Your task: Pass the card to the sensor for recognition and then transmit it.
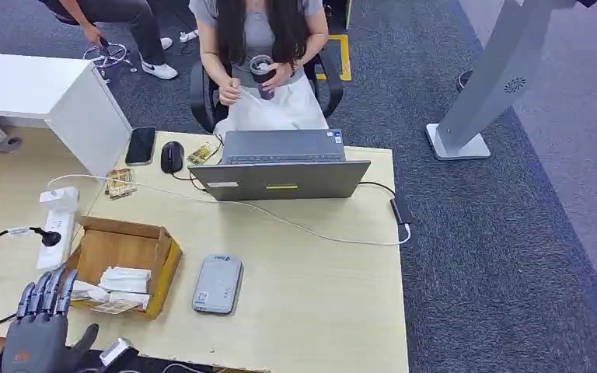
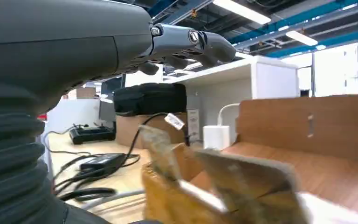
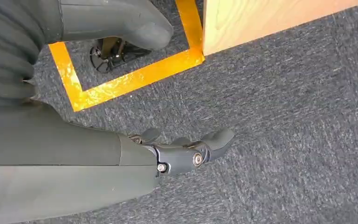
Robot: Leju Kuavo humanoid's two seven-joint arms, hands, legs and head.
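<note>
even bright overhead light, soft shadows, blurred foreground in left wrist view

Grey carpet floor, pale wooden table, white cabinet, ceiling strip lights

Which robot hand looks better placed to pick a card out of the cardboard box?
The left robot hand: it hovers open beside the cardboard box holding the cards. The right robot hand hangs over the carpet, away from the table.

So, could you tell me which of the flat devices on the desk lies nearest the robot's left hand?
The grey card reader, beside the cardboard box, lies nearest the left hand. The black phone sits far off by the mouse.
</note>
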